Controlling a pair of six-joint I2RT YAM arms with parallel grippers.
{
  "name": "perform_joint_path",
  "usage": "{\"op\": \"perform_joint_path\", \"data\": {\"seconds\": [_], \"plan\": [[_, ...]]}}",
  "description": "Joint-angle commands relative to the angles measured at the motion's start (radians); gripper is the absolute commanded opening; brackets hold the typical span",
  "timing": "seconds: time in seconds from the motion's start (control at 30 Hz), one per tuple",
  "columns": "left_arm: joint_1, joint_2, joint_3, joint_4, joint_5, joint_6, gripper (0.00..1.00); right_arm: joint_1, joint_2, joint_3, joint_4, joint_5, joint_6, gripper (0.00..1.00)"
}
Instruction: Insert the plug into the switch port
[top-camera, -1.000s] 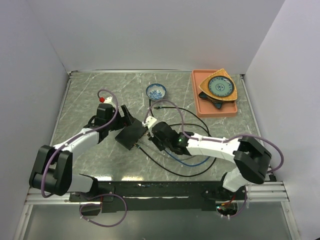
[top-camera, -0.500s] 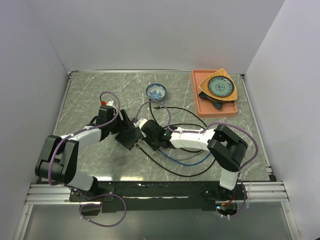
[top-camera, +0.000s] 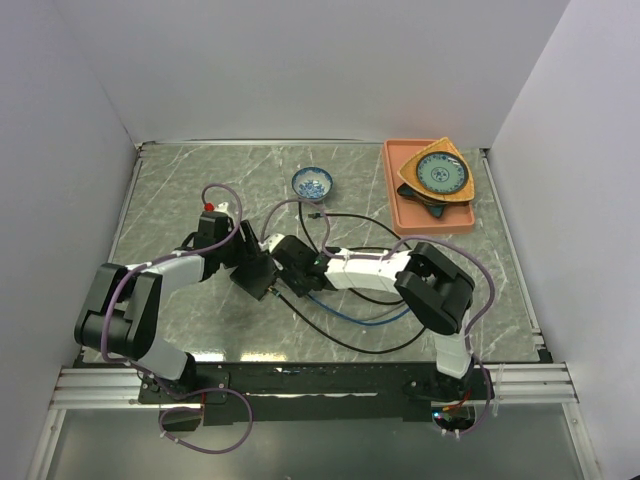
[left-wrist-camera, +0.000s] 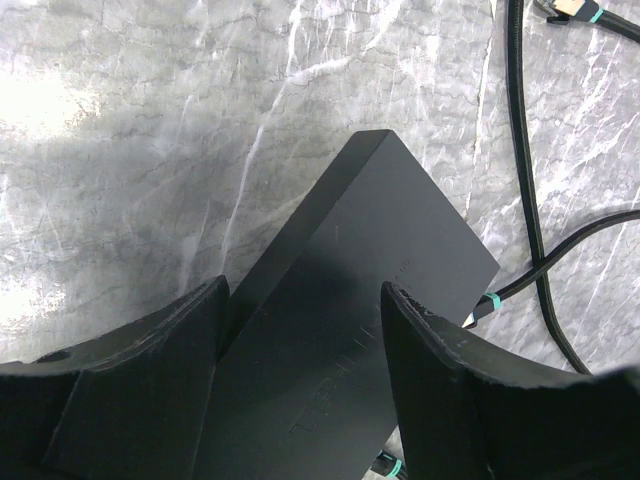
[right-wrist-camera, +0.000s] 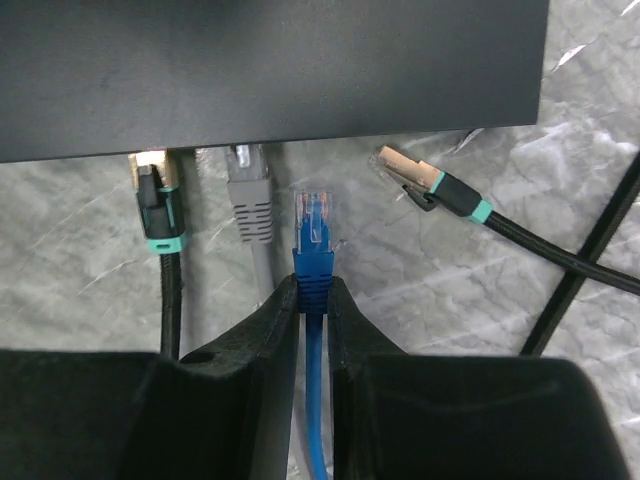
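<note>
The switch (top-camera: 254, 270) is a flat matte-black box left of the table's centre. My left gripper (top-camera: 243, 258) straddles it; in the left wrist view the switch (left-wrist-camera: 380, 270) lies between the two fingers (left-wrist-camera: 150, 370) of my left gripper (left-wrist-camera: 302, 290), which is part open, not clamped on its sides. My right gripper (top-camera: 287, 268) is shut on the blue plug (right-wrist-camera: 315, 240), gripping its boot. My right gripper (right-wrist-camera: 313, 292) points the plug at the switch's socket edge (right-wrist-camera: 270, 80), with its clear tip a short gap away. A black teal-banded plug (right-wrist-camera: 158, 205) and a grey plug (right-wrist-camera: 248, 190) reach that edge to the left.
A loose black plug with a teal band (right-wrist-camera: 430, 187) lies on the marble to the right of the blue one. Black and blue cable loops (top-camera: 360, 318) trail across the table centre. A small blue bowl (top-camera: 312, 182) and an orange tray (top-camera: 405, 215) holding plates stand at the back.
My right gripper has moved left with the blue plug, up close to the switch's socket edge. My left gripper has shifted only slightly and stays at the switch.
</note>
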Motion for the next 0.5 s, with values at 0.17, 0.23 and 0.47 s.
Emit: {"op": "perform_joint_path", "data": {"seconds": [0.17,0.23,0.47], "plan": [[-0.003,0.012,-0.010,0.035,0.056,0.006,0.66,-0.013,0.050,0.070,-0.016,0.041,0.030,0.00],[-0.003,0.017,-0.008,0.033,0.059,0.007,0.66,-0.014,0.051,0.068,-0.009,0.039,0.038,0.00],[-0.003,0.028,-0.010,0.036,0.066,0.010,0.65,-0.033,0.054,0.068,0.007,0.042,0.057,0.00]]}}
